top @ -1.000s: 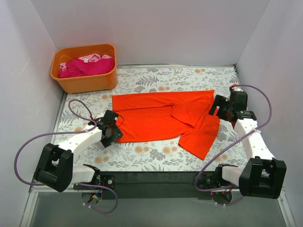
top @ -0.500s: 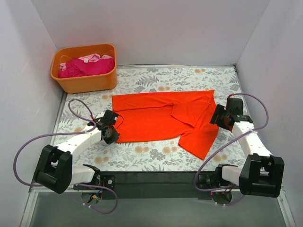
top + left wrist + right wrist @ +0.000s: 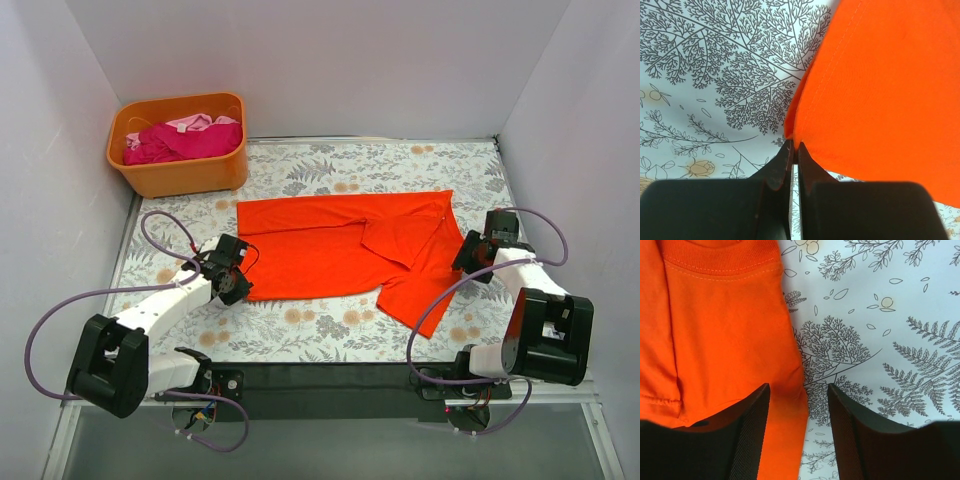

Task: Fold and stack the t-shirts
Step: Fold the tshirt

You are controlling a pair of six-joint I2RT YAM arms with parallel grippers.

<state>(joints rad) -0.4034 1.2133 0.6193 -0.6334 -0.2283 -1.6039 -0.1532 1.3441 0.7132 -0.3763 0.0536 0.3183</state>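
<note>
At 9 o'clock, left gripper [image 3: 794, 148] seemingly clamps corner of orange-red t-shirt [image 3: 330, 250]; at 3 o'clock, right gripper [image 3: 799, 391] jaws apart astride its edge.

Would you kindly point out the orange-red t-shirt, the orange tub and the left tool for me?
orange-red t-shirt [image 3: 320, 250]: top view, middle of its flat body.
orange tub [image 3: 190, 172]: top view, its front wall.
left tool [image 3: 794, 149]: left wrist view, between the shut fingertips pinching the shirt's corner.

An orange-red t-shirt [image 3: 320, 250] is being shown against a white table [image 3: 340, 165] printed with grey ferns and pale orange flowers.
</note>
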